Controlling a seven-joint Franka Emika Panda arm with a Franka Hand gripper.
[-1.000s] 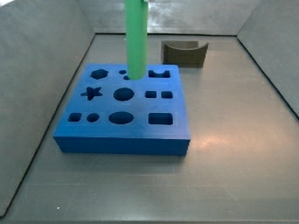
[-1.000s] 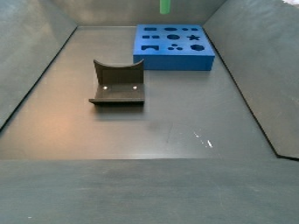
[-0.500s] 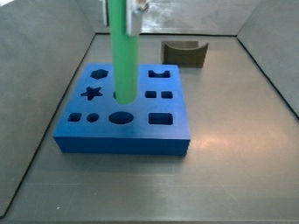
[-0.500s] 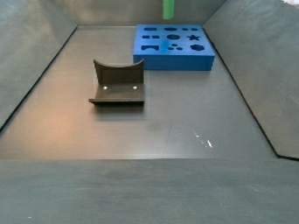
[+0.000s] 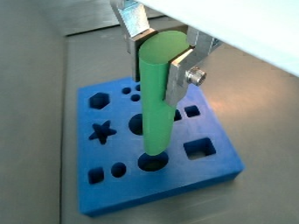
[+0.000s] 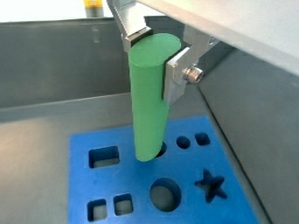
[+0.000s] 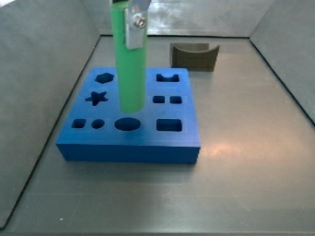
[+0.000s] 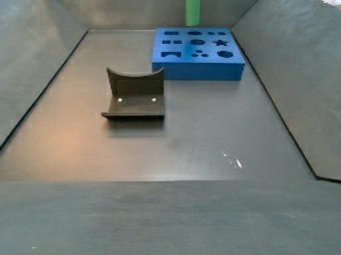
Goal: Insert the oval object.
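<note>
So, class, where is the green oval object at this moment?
The oval object stands upright, clamped in the gripper, over the blue block; in both wrist views its lower end meets a hole near the block's edge.

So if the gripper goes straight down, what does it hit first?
Probably the blue block with shaped holes. The gripper holds the long green oval rod upright, and its lower end looks right at a hole, though depth is unclear.
</note>
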